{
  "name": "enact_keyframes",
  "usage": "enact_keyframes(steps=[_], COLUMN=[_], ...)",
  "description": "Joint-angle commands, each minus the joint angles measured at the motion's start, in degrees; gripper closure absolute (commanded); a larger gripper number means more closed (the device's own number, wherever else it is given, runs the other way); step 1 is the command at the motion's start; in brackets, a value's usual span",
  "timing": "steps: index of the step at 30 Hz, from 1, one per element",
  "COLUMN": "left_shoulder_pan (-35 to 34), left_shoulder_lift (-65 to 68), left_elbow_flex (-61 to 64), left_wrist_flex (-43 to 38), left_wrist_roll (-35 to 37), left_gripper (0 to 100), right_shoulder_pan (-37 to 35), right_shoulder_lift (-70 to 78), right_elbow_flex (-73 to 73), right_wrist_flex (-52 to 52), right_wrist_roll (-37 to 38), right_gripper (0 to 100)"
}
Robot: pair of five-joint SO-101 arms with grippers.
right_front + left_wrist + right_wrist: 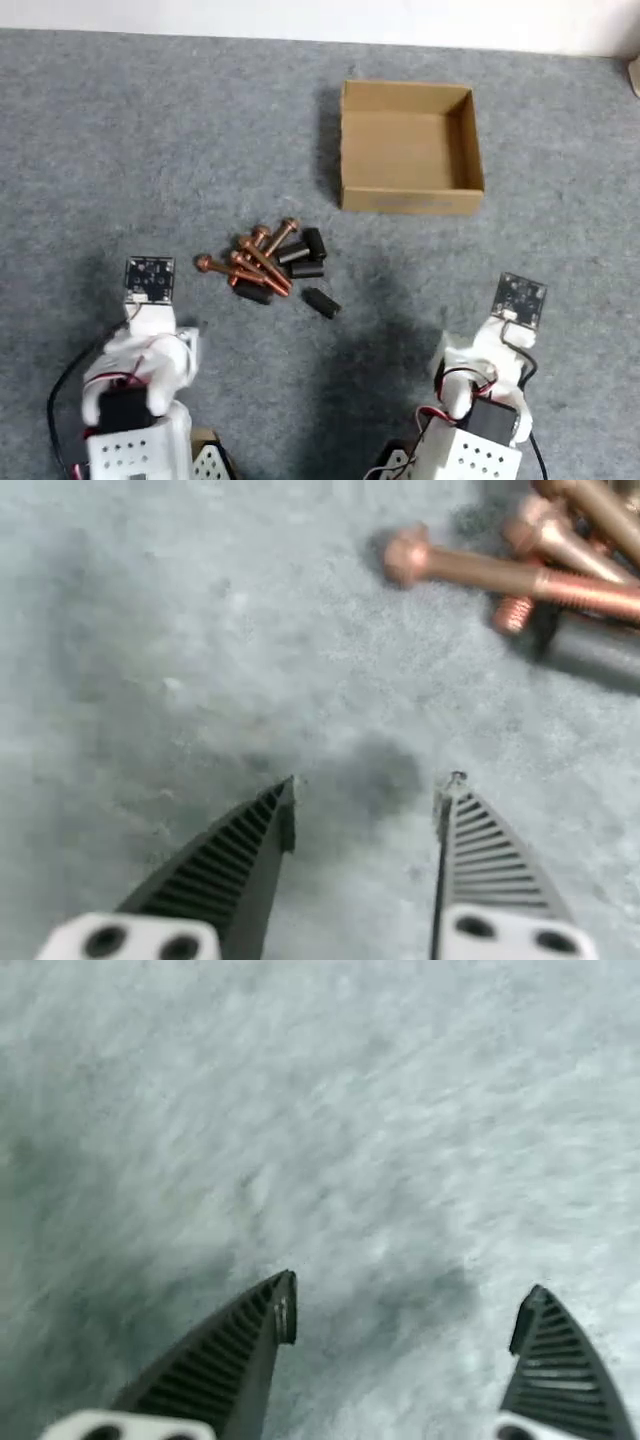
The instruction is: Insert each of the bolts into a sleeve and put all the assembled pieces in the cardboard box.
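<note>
**Fingers spread and empty on both arms, bolts and sleeves loose near the box**

Your left fingers (235, 855) stand moderately apart with nothing between them, over bare desk (150, 630). Your right fingers (235, 1345) gape wider and are likewise empty.

The copper-coloured bolts (258, 258) lie heaped with the black sleeves (303, 256) on the arms' side of the cardboard box (410, 201), off toward its left-arm corner. A lone sleeve (321, 302) lies just apart from the heap, a little farther from the box. No piece is in the box yet.

Expect the bolts to be rigid, weighty for their size and ready to roll. Take one across the shank just under the head, leaving the tip free. The sleeves look light, stiff and probably smooth, so pinch one across its middle. The lone sleeve seems the easiest first pick.
</note>
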Motion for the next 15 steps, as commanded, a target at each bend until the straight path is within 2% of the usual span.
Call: enact_keyframes(steps=[1,4,8,10,13,15], left_shoulder_pan=[-1.89,1.89,8.48,10.77,12.26,12.09], left_shoulder_lift=[-0.13,0.22,3.3,10.77,28.7,41.63], left_elbow_flex=[-12.62,-20.62,-25.98,-29.23,-36.09,-41.63], left_wrist_flex=[-3.16,-2.9,-1.67,-1.85,-2.02,-2.02], left_wrist_roll=[-4.57,-3.6,-3.43,-3.43,-2.9,0.79], left_gripper=[77,77,77,77,77,77], right_shoulder_pan=[8.66,7.96,-1.8,-4.97,-5.32,-5.58], right_shoulder_lift=[-0.48,-0.31,-0.22,0.31,3.74,7.43], right_elbow_flex=[4.97,-0.84,-7.6,-6.9,-5.93,-8.84], right_wrist_flex=[-4.88,-5.49,-2.59,-3.38,-5.14,-7.08], right_wrist_roll=[-0.26,-0.26,-0.62,-0.62,-0.7,-1.85], right_gripper=[67.3,67.3,67.1,67.1,67.1,67.1])
